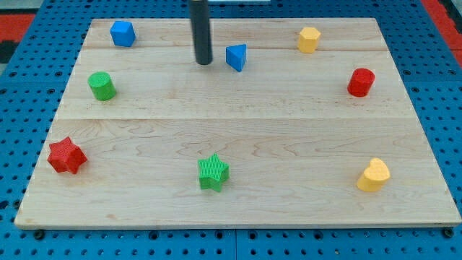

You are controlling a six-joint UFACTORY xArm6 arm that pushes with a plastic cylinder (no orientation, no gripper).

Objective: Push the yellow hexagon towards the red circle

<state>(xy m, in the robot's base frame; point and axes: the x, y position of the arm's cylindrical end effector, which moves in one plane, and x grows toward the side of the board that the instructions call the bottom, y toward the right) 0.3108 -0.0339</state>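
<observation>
The small yellow hexagon block (309,39) sits at the far right of the pale wooden board (238,144), close to the far edge, upright and alone. Just down from it, nearer the right edge, there's the red circle block (361,82), a short cylinder; the two are near each other but clearly apart, with bare wood between them.

My tip (203,62), the lower end of my straight dark rod, is down on the board well to the left of the yellow hexagon, in the far middle. I have no jaws to clench or release, so nothing is grasped: it's just a rod end resting by the wood. Right beside my tip, on its right, is the blue triangular block (237,57), close, though a thin gap shows between us.

Further left, the blue block (123,33) with angled faces sits in the far left corner; I can't make out its exact shape. The green cylinder (102,86) stands below it on the left side. On the near side, the red star (66,155) is at the left, the green star (213,172) near the middle, and a yellow heart-like block (374,175) at the near right.
</observation>
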